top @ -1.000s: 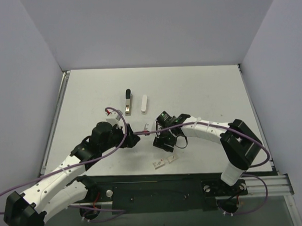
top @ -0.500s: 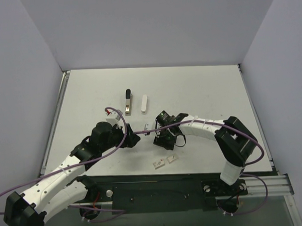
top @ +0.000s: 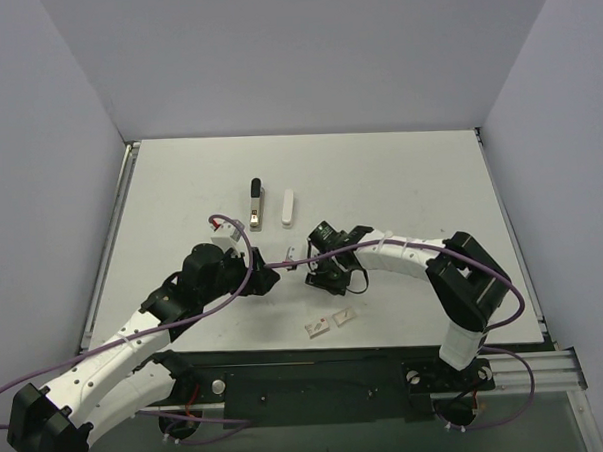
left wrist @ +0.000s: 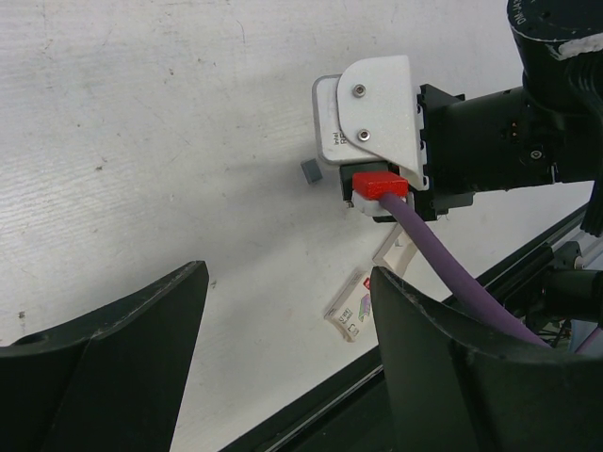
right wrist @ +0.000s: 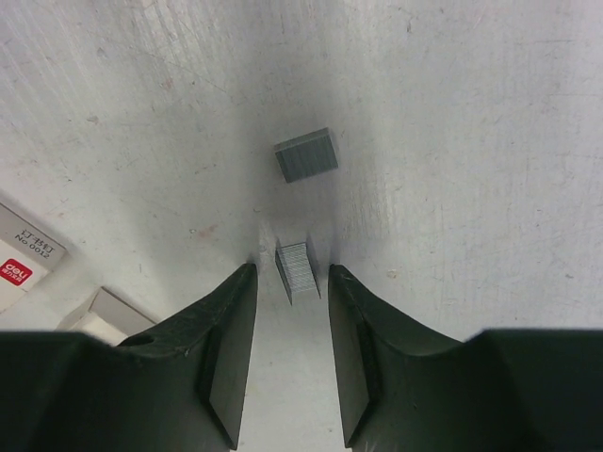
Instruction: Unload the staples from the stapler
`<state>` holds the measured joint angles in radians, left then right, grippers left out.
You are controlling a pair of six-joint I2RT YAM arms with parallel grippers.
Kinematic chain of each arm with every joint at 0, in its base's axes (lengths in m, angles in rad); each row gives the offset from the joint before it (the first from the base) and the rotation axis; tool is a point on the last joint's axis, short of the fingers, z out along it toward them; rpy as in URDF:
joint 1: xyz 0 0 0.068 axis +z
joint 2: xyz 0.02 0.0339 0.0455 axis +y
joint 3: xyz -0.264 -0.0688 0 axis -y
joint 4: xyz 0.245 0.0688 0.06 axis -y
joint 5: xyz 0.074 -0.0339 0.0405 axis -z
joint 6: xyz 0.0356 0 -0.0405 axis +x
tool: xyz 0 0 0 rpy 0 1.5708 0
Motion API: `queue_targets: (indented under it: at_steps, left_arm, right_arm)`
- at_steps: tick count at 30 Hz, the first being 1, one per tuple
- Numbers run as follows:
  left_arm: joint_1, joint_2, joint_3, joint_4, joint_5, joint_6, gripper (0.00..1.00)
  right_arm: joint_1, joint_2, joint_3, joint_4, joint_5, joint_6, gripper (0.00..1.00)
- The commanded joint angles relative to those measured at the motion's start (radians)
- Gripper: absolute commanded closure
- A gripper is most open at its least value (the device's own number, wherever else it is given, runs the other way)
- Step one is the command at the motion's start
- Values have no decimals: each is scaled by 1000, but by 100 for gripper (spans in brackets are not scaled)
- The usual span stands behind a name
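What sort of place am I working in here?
Most likely a lab test cell, not an office: a white table boxed in by blank grey walls, with a left arm and right arm fixed to a mounting frame at its near edge.

Nearer me than the stapler (top: 255, 203), my left gripper (left wrist: 287, 282) and right gripper (right wrist: 292, 278) crowd together; a white wedge (top: 287, 209) blocks its right; beyond lies open table (top: 379, 173).

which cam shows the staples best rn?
Right wrist: both grey staple strips close up, one inside the right gripper, the other just beyond. Left wrist shows a single strip, small and plain. Top external: too small to make out.
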<state>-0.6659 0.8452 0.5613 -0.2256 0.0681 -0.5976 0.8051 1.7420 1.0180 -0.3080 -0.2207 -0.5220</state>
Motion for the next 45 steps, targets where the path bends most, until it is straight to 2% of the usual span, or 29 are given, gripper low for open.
queue_targets:
  at_steps: [1,14,24,31,35,38,45]
  left_arm:
    - [-4,-15,2,48,18,7,20]
    - [-4,-35,-1,39,13,4,20]
    - [-4,-49,0,26,10,-1,20]
    - [-3,-64,9,8,4,-5,20]
    - [-4,-89,26,-21,-13,-5,20]
    - [-4,-104,41,-47,-24,-1,20]
    - [-4,-127,91,-107,-47,15,20]
  right_arm:
    - [22,17,10,-39,30,2,69]
    - [31,-10,1,-54,41,28,89]
    - [36,-97,-16,-22,67,94,92]
    - [42,-206,-30,-36,164,186,92]
    - [69,-285,-44,-68,191,258,91]
    - [101,-349,-67,-85,277,332,91]
    - [167,-476,-127,-85,326,490,88]
